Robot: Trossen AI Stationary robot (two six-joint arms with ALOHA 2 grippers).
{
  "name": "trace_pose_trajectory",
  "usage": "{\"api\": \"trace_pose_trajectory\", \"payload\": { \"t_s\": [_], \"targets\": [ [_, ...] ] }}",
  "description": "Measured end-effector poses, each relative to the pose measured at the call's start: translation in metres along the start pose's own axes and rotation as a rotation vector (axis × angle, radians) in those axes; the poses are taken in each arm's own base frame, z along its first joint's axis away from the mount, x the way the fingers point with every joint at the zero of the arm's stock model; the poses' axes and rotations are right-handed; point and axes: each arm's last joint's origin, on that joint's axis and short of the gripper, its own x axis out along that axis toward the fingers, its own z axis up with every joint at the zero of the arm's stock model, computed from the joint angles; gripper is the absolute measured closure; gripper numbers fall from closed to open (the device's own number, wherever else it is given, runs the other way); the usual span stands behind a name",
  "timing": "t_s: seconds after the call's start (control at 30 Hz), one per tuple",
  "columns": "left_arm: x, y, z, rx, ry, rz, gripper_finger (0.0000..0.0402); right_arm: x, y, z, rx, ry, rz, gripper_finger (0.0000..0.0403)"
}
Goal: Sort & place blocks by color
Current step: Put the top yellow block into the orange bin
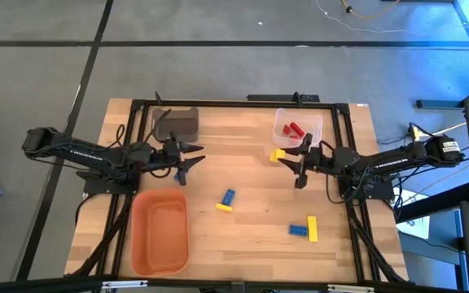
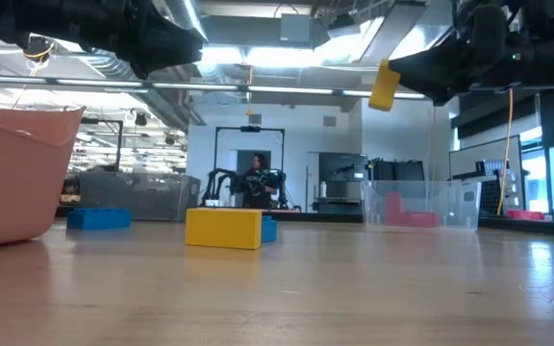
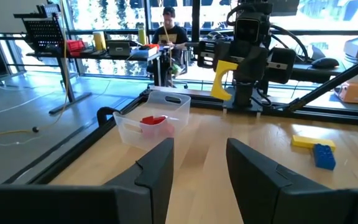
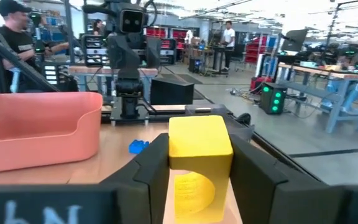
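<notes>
The right gripper (image 1: pixel 287 159) is gripping a yellow block (image 1: pixel 277 155) beside the clear bin (image 1: pixel 316 124); the left gripper (image 1: pixel 192 156) is hanging open near the grey bin (image 1: pixel 187 124).

Overhead, table-level and two facing wrist cameras share the table (image 1: pixel 251 236).

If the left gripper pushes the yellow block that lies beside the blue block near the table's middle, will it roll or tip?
The yellow block looks flat-sided and lies low, so it would probably slide, not roll. It touches the blue block, which may shift too. It seems rigid plastic and likely light.
</notes>
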Motion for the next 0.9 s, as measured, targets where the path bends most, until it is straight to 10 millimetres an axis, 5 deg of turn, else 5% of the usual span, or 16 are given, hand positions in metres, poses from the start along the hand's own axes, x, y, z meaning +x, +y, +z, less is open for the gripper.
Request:
{"api": "trace_pose_trajectory", "payload": {
  "t_s": [0.23, 0.37, 0.63, 0.9],
  "targets": [
    [0.0, 0.0, 0.0, 0.022, 0.0, 0.016, 0.0262, 0.003, 0.003, 0.0, 0.068, 0.008, 0.085, 0.0266],
    [0.0, 0.002, 0.001, 0.019, -0.011, 0.066, 0.0262, 0.023, 0.014, 0.012, 0.118, 0.017, 0.216, 0.0266],
    [0.0, 0.003, 0.002, 0.018, -0.016, 0.109, 0.0262, 0.103, 0.062, 0.02, 0.038, 0.073, 0.461, 0.0266],
    [0.0, 0.003, 0.002, 0.018, -0.015, 0.108, 0.0262, 0.191, 0.13, 0.016, -0.005, 0.013, 0.7, 0.0266]
  ]
}}
